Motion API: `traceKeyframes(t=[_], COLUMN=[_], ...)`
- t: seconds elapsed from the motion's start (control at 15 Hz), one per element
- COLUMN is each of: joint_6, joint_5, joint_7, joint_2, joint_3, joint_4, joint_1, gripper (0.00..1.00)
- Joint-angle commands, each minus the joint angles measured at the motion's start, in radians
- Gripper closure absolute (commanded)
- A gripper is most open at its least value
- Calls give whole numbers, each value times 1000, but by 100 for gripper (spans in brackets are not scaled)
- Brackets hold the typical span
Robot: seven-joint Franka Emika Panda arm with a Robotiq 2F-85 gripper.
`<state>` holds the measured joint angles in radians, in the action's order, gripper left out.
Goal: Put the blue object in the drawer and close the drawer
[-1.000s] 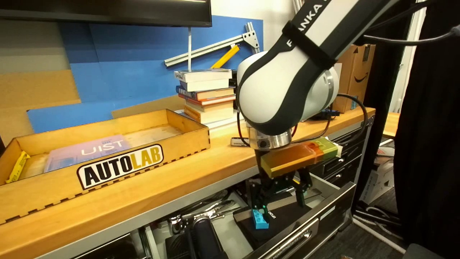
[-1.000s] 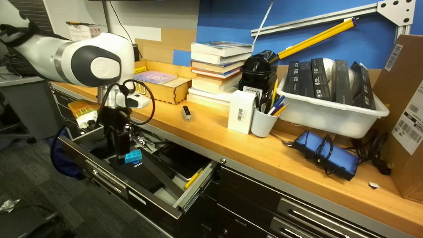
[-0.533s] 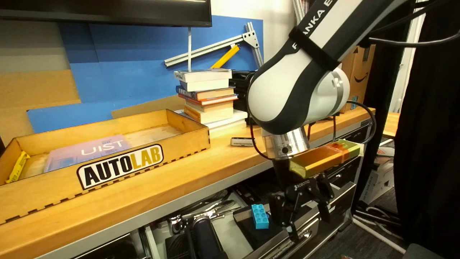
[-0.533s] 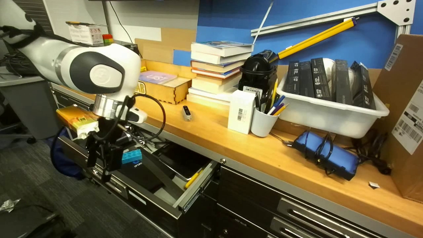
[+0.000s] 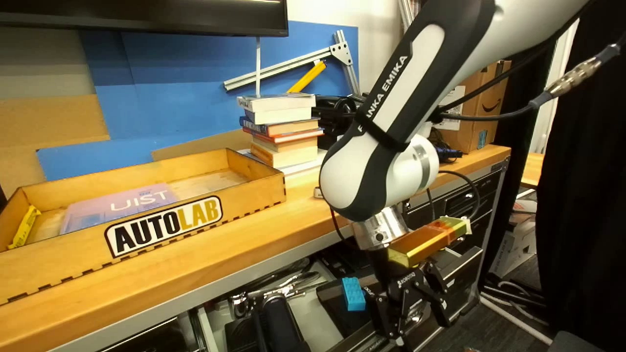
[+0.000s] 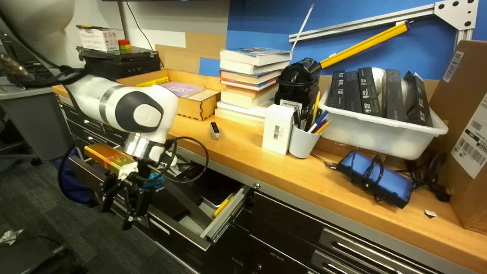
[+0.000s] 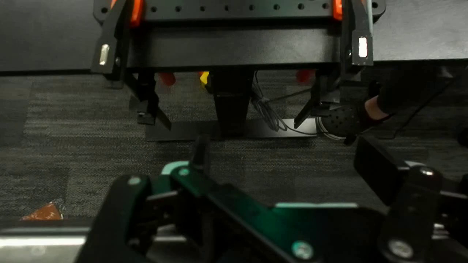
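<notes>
The blue object, a small light-blue studded block, lies on a dark flat case inside the open drawer. In an exterior view the block is partly hidden behind the gripper and its cable. The drawer is pulled out, with its dark front facing the floor side. My gripper is open and empty, outside the drawer at its front, apart from the block. It also shows in an exterior view, low before the drawer front. In the wrist view the gripper has its fingers wide apart over dark carpet.
The drawer also holds a black device, metal tools and a yellow item. The wooden counter overhangs it, with a wooden tray and book stack. A dark table and a person's shoe show.
My gripper has moved from beside the block inside the drawer out over the drawer's front and lower. In the last half second the arm has shifted posture. The block and drawer have not moved.
</notes>
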<state>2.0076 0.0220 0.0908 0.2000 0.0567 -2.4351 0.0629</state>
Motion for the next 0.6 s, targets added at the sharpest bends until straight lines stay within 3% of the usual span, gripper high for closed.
traceKeyframes(t=[0.0, 0.53], joint_6=[76, 340], joint_5=[95, 148], joint_7=[71, 302], joint_2=[44, 121], joint_3=[-9, -31], joint_4=[57, 148], joint_1=[-8, 11], gripper=[0, 0])
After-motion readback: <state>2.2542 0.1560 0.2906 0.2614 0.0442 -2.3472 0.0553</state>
